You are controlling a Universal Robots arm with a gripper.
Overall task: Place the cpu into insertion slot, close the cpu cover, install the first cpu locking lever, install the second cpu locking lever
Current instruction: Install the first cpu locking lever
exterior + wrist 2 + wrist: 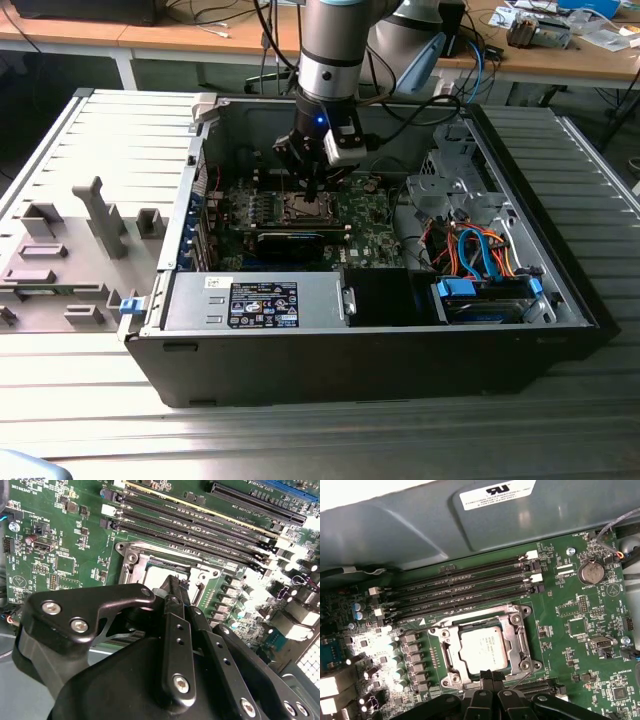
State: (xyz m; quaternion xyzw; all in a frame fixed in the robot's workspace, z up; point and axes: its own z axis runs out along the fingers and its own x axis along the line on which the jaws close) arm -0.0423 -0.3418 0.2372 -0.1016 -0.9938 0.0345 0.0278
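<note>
Dull silver-grey square cpu (484, 649) lies flat in metal-rimmed insertion slot (517, 614) on green motherboard (580, 630), edges parallel to long black memory slots (465, 587). Thin silvery cpu cover (516, 639) closed around it. Black gripper (490, 674) fingers pressed together, holding nothing, tips at socket edge.

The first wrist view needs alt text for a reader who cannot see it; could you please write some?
The cpu sits in the insertion slot on a green motherboard, with the silvery cpu cover closed around it. The black claw is shut at the socket's edge, and four long memory slots run beside it.
</note>
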